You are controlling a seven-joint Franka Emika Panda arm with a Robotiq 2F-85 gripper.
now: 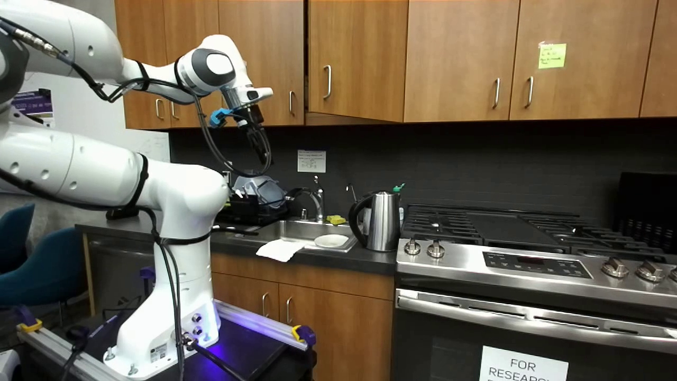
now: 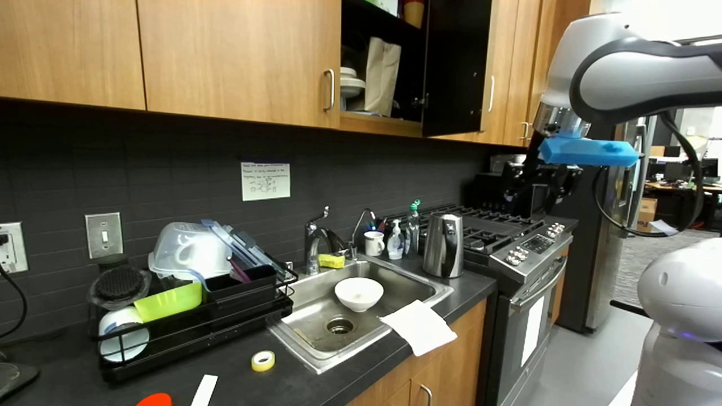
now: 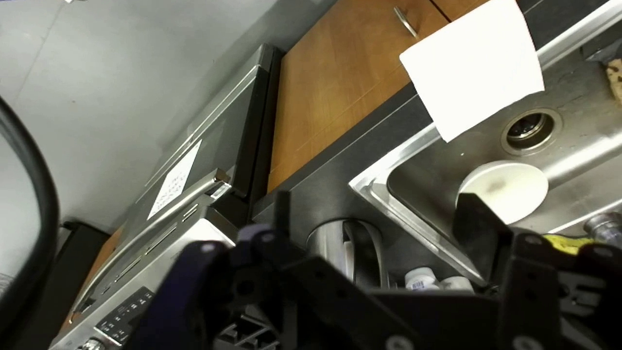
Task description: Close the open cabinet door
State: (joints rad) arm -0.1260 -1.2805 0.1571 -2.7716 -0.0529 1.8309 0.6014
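Cabinet door: open, higher than the kettle and roughly over it.
End effector: spread wide, holding nothing; higher than the kettle, apart from the door.
Inner face: if we press here rather than on the outer side, the door would likely swing wider.
Bar handle: our wide spread may hook it.
Cable loop: its slack could snag there too.
Kettle: a low sweep could topple it.

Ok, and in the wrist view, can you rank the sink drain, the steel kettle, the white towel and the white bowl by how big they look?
Largest to smallest:
1. White towel
2. White bowl, slightly covered by the claw
3. Sink drain
Steel kettle: can't rank, the claw hides part of it.
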